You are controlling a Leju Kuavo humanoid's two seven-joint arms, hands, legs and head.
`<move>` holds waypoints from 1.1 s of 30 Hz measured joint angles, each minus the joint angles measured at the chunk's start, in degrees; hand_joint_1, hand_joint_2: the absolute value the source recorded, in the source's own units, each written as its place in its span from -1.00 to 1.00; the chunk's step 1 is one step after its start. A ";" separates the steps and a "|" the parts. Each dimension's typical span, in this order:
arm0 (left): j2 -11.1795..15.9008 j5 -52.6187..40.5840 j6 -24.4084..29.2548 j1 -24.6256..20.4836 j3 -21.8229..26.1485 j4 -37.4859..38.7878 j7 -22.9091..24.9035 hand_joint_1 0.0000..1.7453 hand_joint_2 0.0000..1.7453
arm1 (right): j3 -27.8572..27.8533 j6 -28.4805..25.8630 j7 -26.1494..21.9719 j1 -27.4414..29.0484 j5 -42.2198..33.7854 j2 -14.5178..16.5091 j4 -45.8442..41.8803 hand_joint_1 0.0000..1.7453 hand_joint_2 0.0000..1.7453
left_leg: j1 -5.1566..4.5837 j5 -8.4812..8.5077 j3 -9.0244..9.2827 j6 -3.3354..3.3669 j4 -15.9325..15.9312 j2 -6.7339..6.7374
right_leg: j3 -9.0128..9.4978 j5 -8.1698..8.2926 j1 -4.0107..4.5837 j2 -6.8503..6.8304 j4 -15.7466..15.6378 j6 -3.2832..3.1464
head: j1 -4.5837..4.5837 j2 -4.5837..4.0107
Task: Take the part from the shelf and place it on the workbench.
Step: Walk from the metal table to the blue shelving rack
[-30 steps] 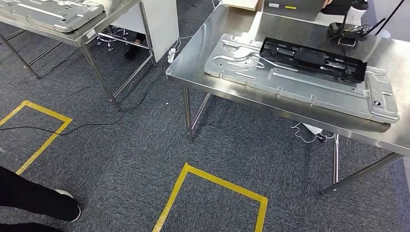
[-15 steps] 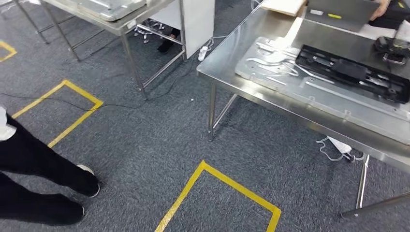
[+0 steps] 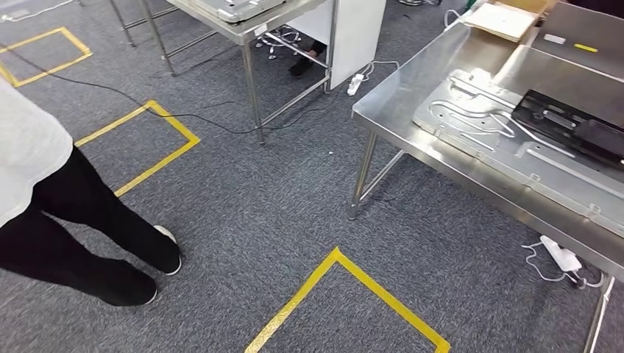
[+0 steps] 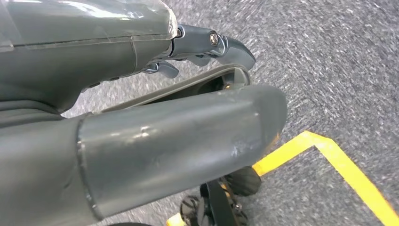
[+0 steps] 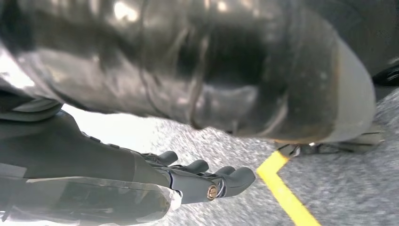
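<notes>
Both hands, left hand (image 4: pixel 141 141) and right hand (image 5: pixel 188 117), hang spread, holding nothing; we risk clipping the person (image 3: pixel 66 213) nearby or the workbench (image 3: pixel 412 132) corner.

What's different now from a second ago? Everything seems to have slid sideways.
The robot's camera swung left, so the whole scene shifted right; the things themselves did not move. The workbench with its metal panel and black part now sits at the right edge, and more of the person has come into view. Neither hand took hold of anything.

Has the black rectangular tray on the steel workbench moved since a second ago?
No. The black tray sits at the same spot on the embossed metal plate; the camera turned left.
</notes>
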 joint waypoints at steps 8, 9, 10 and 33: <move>0.18 -0.07 -0.07 0.06 0.02 0.00 0.18 -1.00 -1.00 | 0.00 0.07 -0.05 0.15 0.02 0.04 0.01 -1.00 -1.00 | 0.57 -6.93 -6.90 -2.49 13.45 5.08 | 1.12 0.95 -0.22 -6.13 -2.49 -1.26 | -0.09 0.01; 0.19 -0.08 -0.07 0.09 0.02 0.00 0.19 -1.00 -1.00 | 0.00 0.08 -0.05 0.16 0.02 0.02 0.01 -1.00 -1.00 | 0.82 -7.14 -7.54 -2.78 15.03 5.39 | 1.12 0.85 -0.20 -6.97 -2.42 -1.21 | -0.09 0.00; 0.21 -0.09 -0.07 0.16 0.02 0.00 0.19 -1.00 -1.00 | 0.00 0.08 -0.05 0.15 0.01 0.01 0.01 -1.00 -1.00 | 1.04 -6.24 -7.01 -3.02 14.29 5.65 | 1.14 0.73 -0.24 -7.70 -2.32 -1.07 | -0.09 0.01; 0.20 -0.46 -0.24 0.17 0.02 0.00 0.18 -1.00 -1.00 | 0.00 0.83 -0.07 -0.40 0.85 -0.34 0.03 -1.00 -1.00 | 0.79 0.45 -0.72 -2.00 -0.17 -1.05 | 0.41 -0.15 -0.31 -1.32 -0.54 0.03 | -0.07 0.00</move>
